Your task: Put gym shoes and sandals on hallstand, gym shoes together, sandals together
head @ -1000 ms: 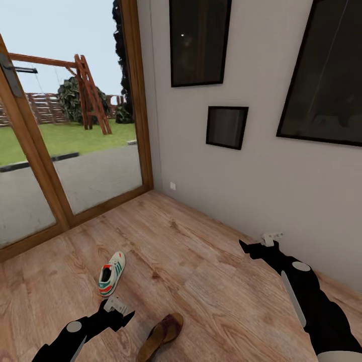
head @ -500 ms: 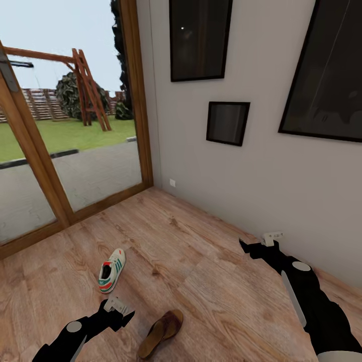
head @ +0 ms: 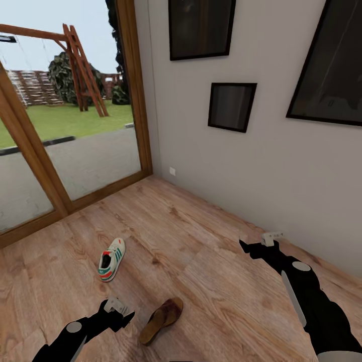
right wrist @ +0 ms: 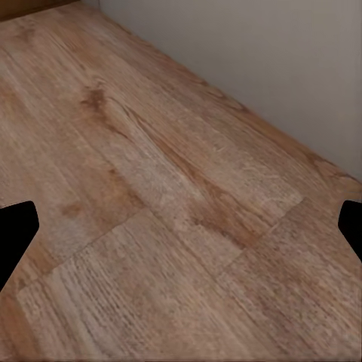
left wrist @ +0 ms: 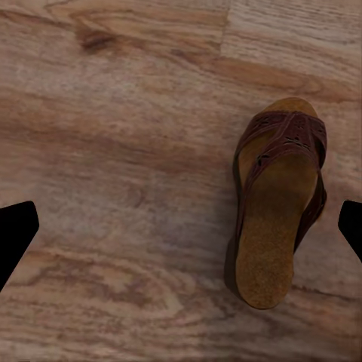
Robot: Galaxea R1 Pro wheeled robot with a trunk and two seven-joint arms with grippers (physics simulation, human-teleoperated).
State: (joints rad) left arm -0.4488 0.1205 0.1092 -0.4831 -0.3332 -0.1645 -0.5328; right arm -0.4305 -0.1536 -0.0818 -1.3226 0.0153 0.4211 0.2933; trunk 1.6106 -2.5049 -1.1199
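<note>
view has swung since a second ago; shoes lie as before, arms unchanged. left gripper (head: 119, 312) fingers apart, empty; brown leather sandal with tan insole (head: 162, 319) just beside it, cream-white green-striped gym shoe (head: 111, 259) ahead of it on the light wood-plank corridor floor (head: 201, 261). right gripper (head: 254, 248) apart, empty, near grey wall (head: 261, 171). judgement: nothing racked yet; all placing remains.

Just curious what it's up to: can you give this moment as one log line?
phase: approach | gym shoe: on floor | sandal: on floor, beside left gripper | left: open, empty | right gripper: open, empty
</note>
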